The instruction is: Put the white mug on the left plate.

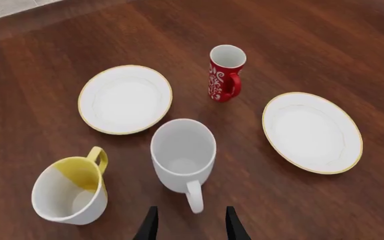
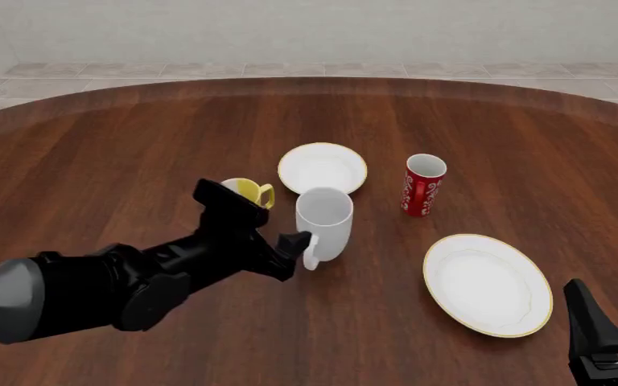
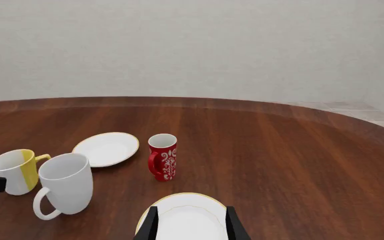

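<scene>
Wooden table (image 2: pixel 126 145), unlabelled white mug (image 2: pixel 324 224)

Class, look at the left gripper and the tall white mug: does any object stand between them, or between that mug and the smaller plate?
Nothing visible does. The left gripper is open just short of the white mug, at its handle. The left plate lies directly beyond the mug, apart from it, bare wood between. The yellow mug sits off to the side.

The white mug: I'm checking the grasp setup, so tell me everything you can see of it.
The white mug is tall, plain glossy white inside and out, ceramic-looking, upright and empty. Its loop handle points toward the arms' side, with the open left gripper just short of it, not touching. It stands on the wooden table, just in front of the left plate, beside the yellow-and-white mug.
</scene>
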Robot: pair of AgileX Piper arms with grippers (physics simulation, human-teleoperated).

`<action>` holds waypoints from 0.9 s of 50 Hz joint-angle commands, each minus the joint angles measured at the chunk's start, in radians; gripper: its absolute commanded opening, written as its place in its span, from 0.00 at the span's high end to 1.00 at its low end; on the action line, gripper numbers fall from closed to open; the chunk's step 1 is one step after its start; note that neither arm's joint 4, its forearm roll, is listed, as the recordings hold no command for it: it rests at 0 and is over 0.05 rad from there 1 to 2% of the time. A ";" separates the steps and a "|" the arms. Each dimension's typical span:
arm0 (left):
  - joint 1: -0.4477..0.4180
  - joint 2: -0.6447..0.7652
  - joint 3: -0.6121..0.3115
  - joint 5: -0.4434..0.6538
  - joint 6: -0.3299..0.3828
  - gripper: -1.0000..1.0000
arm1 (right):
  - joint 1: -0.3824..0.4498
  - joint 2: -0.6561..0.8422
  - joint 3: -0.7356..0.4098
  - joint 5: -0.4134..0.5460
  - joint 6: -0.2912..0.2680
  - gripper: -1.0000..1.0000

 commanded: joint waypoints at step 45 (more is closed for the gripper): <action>-0.019 0.164 -0.029 -0.083 0.030 0.00 | -0.001 0.002 0.000 -0.004 0.005 0.00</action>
